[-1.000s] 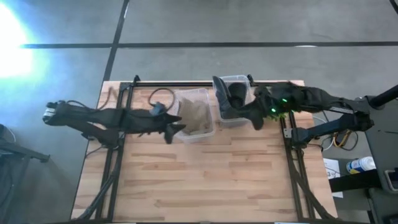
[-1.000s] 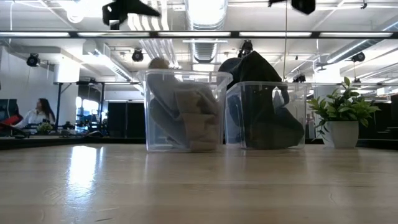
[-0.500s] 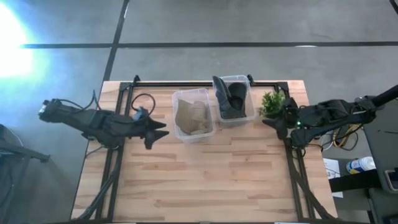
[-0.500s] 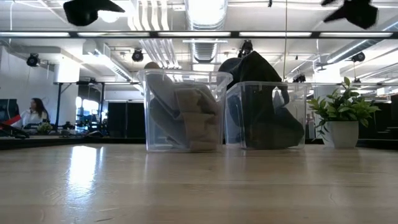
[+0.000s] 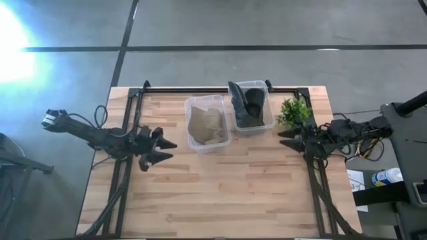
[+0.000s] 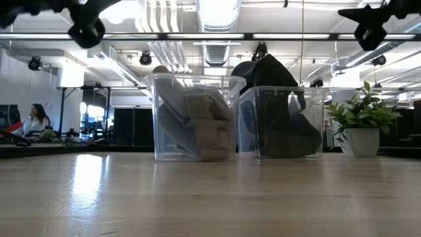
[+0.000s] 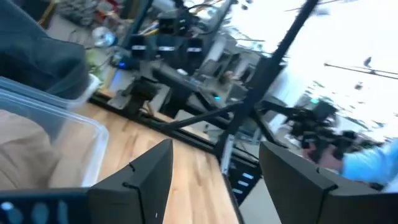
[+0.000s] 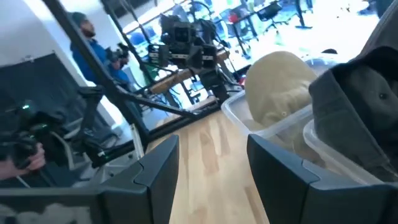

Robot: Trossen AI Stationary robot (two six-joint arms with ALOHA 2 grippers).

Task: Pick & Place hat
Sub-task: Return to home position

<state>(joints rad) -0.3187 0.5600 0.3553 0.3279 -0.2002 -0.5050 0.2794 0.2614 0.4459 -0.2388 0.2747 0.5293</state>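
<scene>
Two clear bins stand on their bases near the table's far edge. The left bin [image 5: 207, 123] holds tan hats [image 8: 280, 81], and the right bin [image 5: 250, 107] holds dark hats [image 8: 360, 112], one poking above the rim [image 6: 266, 69]. My left gripper [image 5: 163, 151] hovers open to the left of the tan bin, above the table [image 6: 87, 31]. My right gripper [image 5: 285, 138] hovers open to the right of the dark bin [image 6: 370, 33]. Both wrist views show open fingers with nothing between them, in the left gripper [image 7: 214, 186] and in the right gripper [image 8: 214, 168].
A small potted plant [image 5: 293, 110] stands just right of the dark bin, close to my right gripper. Bare wooden tabletop [image 5: 220, 193] stretches from the bins to the near edge. People show in the room beyond: one seated [image 6: 39, 118], one in blue [image 8: 81, 37].
Both arms have drawn back from the bins. My left gripper moved from the tan bin's side toward the table's left and near edges. My right gripper moved from beside the dark bin toward the right edge. Both came lower in the low view. The bins and hats stayed put.
</scene>
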